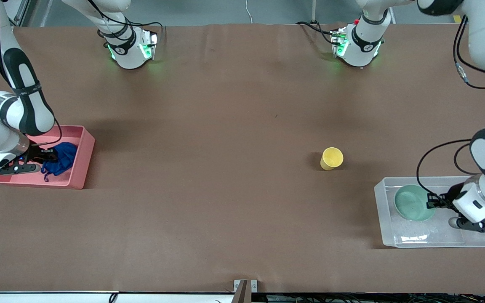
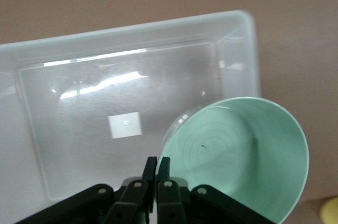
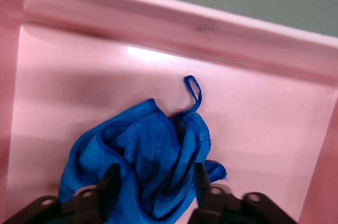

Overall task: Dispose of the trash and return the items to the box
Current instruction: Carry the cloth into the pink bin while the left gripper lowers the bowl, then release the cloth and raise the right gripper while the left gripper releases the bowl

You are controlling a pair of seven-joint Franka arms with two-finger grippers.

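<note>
Pincers split the work: right pincer (image 3: 156, 192), fingers parted astride the blue trash wad (image 3: 148, 160), sits low in the pink bin (image 1: 80, 164) at the right arm's end of the surface, while left pincer (image 2: 157, 174), clamped on the green bowl (image 2: 243, 155) rim, holds it tilted over the clear box (image 1: 383, 210); yellow cup (image 1: 331, 158) waits mid-surface.

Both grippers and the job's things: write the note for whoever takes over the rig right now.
Left gripper: shut on the green bowl's rim, holding it tilted over the clear box.
Right gripper: open, fingers on either side of the blue wad, in the pink bin.
Yellow cup: on the table, nearer the left arm's end, outside the box.
Done: wad lies in the bin.
Left: release the bowl into the box, then put the cup in the box.
</note>
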